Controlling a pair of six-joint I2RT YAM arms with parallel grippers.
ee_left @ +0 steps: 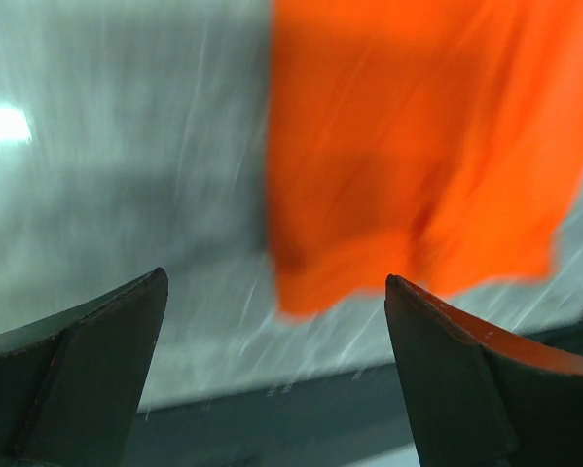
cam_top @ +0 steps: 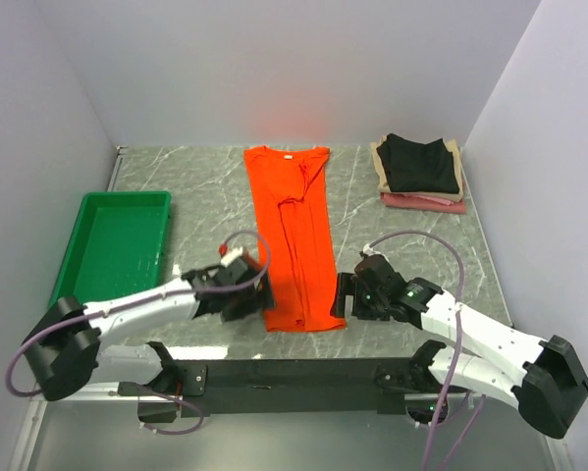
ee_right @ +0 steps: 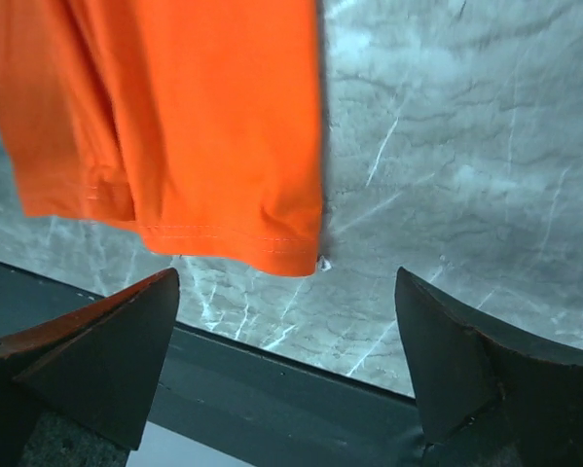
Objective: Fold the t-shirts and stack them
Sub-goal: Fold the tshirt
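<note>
A bright orange t-shirt (cam_top: 294, 235) lies folded lengthwise into a long strip down the middle of the marble table, collar at the far end, hem near the front edge. My left gripper (cam_top: 258, 294) is open and empty beside the hem's left corner; the orange t-shirt (ee_left: 418, 136) fills the upper right of the blurred left wrist view. My right gripper (cam_top: 343, 294) is open and empty beside the hem's right corner; the hem (ee_right: 223, 243) shows just ahead of its fingers. A stack of folded black, beige and pink t-shirts (cam_top: 418, 172) sits at the far right.
A green plastic tray (cam_top: 117, 245) stands at the left of the table. White walls enclose the table on three sides. A dark rail (cam_top: 303, 373) runs along the near edge, also seen in the right wrist view (ee_right: 291, 399).
</note>
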